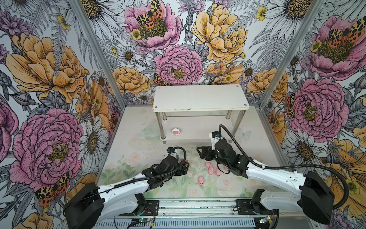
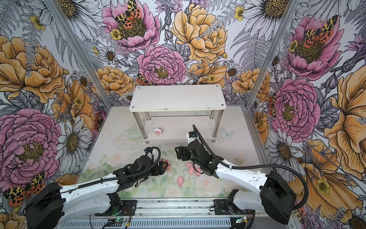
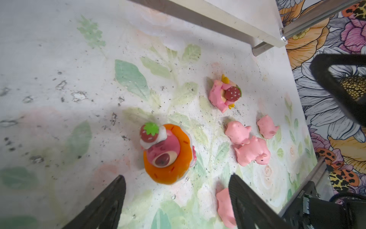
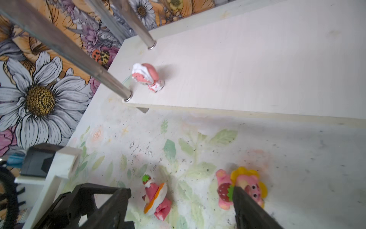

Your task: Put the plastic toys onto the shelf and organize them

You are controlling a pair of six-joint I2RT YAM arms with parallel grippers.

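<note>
Flowery tabletop (image 1: 138,126): left gripper (image 3: 177,176) hangs spread and empty, orange-rimmed toy (image 3: 167,154) dead ahead between its jaws; right gripper (image 4: 181,189), spread too, sits beside the yellow-rimmed toy (image 4: 252,183).

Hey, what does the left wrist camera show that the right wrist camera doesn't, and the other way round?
Only the left wrist view shows the pink pigs, most of them bunched together on the table and one lying apart. Only the right wrist view shows the white-rimmed toy, which sits on the lower tier of the shelf. Both views show the orange-rimmed toy and the yellow-rimmed toy on the table, not yet on the shelf, plus part of the shelf.
</note>
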